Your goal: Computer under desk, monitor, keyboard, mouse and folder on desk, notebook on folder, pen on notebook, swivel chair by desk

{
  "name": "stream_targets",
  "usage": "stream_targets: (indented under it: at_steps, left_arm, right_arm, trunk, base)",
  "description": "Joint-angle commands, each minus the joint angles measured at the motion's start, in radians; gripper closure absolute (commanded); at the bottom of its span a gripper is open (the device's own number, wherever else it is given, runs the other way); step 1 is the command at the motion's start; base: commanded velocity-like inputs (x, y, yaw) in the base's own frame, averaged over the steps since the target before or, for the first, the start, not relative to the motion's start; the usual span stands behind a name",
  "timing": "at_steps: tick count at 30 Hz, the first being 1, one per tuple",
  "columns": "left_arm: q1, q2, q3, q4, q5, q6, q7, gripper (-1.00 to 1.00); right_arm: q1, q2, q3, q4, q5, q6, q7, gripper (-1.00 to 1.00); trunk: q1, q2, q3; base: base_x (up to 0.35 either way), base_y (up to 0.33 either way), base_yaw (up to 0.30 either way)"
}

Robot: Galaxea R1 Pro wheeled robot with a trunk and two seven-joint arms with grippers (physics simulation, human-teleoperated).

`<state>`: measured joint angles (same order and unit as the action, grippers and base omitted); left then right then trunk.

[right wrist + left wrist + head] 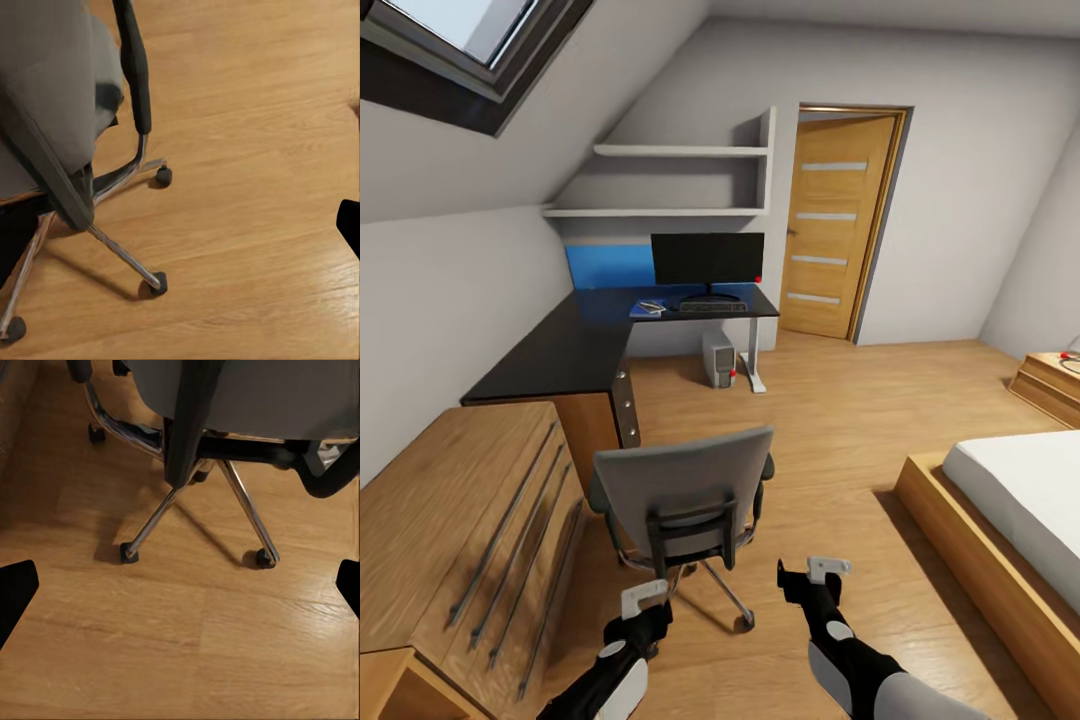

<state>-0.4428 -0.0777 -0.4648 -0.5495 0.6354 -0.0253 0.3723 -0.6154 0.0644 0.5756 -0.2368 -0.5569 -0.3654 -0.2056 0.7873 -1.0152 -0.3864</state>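
Grey swivel chair (pixel 685 490) between spread, empty grippers and black desk (pixel 575 345).

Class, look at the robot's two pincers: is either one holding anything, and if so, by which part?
Nothing is held. The left pincer and right pincer are both open and empty, behind the swivel chair without touching it.

head high, wrists low, sharing chair (pixel 690 495)

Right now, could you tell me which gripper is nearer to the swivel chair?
Left. The left gripper sits just behind the chair base; the right gripper hangs further off beside it.
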Motion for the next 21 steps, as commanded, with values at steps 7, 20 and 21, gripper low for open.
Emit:
stream_targets:
  at_steps: [7, 20, 21]
  left_arm:
    - [-0.015, -0.001, -0.001, 0.047, 0.011, -0.011, 0.006, -1.00]
    - [-0.016, 0.004, -0.001, 0.060, 0.012, -0.033, 0.020, -1.00]
    - [-0.016, 0.009, 0.000, 0.060, 0.013, -0.035, 0.036, -1.00]
  right_arm:
    - [-0.011, 0.018, 0.008, 0.039, -0.007, -0.011, -0.006, -1.00]
    - [-0.007, 0.039, 0.010, 0.046, -0.002, -0.075, -0.005, -1.00]
    - [-0.007, 0.040, 0.010, 0.046, -0.002, -0.081, -0.006, -1.00]
  trunk:
    - [0.027, -0.050, -0.023]
    - [0.077, -0.141, -0.065]
    - [0.081, -0.148, -0.068]
  base:
    - [0.000, 0.000, 0.000]
    - [0.000, 0.000, 0.089]
    - [0.000, 0.000, 0.202]
